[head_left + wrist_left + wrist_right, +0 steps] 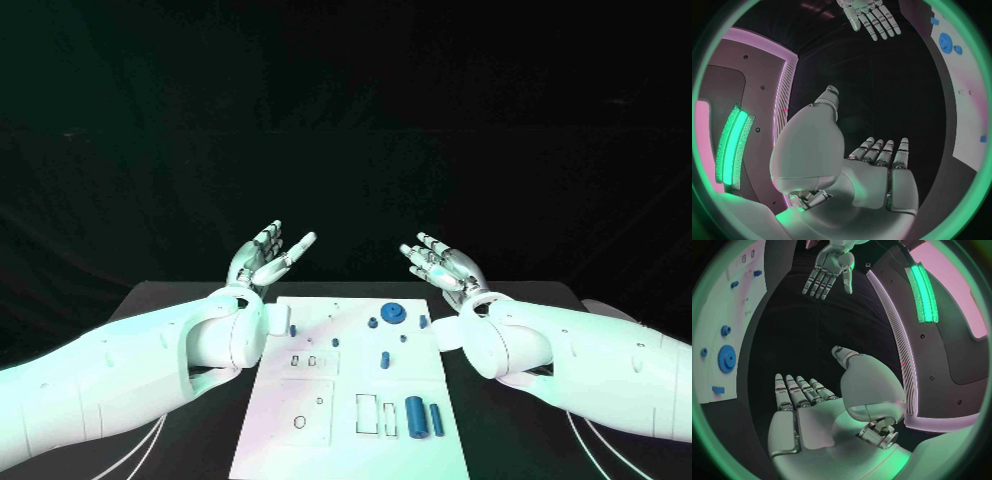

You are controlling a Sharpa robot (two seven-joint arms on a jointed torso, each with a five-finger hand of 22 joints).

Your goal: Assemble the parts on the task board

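I look at my left hand (270, 253) first. It is up in the air past the far left corner of the task board (310, 400), with its fingers spread and nothing in it.

Next comes the white board, flat in the middle of the black table (173, 300). The blue parts lie on it. A small peg (293, 328) sits near the left edge. A round gear (392, 311) sits near the far edge, with another small peg (423, 322) just beside it. One more peg (385, 360) sits in the middle. Two long blue rods (415, 414) lie side by side near the near right corner.

My right hand (443, 263) is up past the far right corner. It is empty too, fingers apart.

Nothing is put together yet, I think. The parts look small, hard and light, and maybe smooth, so they could slip or roll. I would pinch a rod at its middle, from both long sides. I would take the gear by its rim.
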